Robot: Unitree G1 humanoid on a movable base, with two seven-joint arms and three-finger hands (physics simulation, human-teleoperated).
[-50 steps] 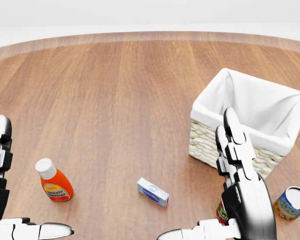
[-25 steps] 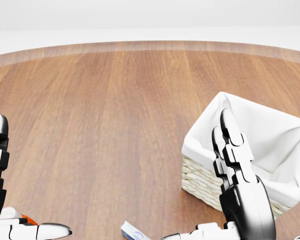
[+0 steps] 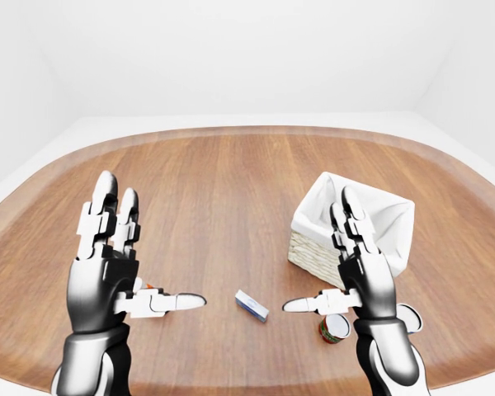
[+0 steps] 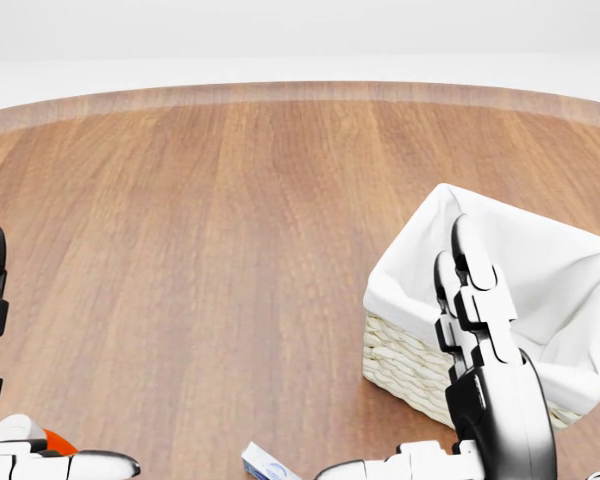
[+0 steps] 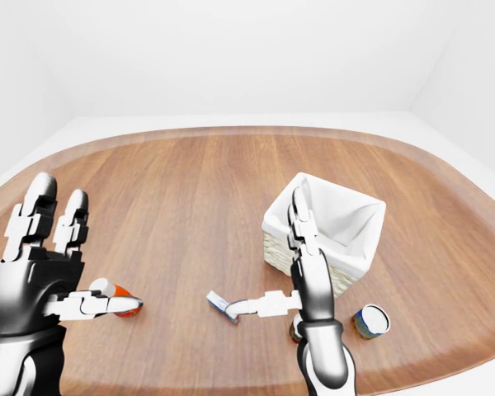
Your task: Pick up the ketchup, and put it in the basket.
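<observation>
The ketchup, an orange bottle with a white cap, lies on the wooden table at the lower left of the right-eye view, partly behind my left thumb. My left hand is raised over it, fingers spread, open and holding nothing. The wicker basket with a white cloth liner stands at the right. Beside its near-left corner my right hand is held up, open and empty. In the head view only the ketchup's cap and shoulder show at the bottom left corner.
A small white and blue box lies between my hands. A red can stands under my right hand, and a blue and yellow can stands further right. The round table's edge curves across the top.
The head camera has tilted up: basket, box and ketchup slid down the picture and both cans dropped out. Lately my left hand edged left and my right hand edged right.
</observation>
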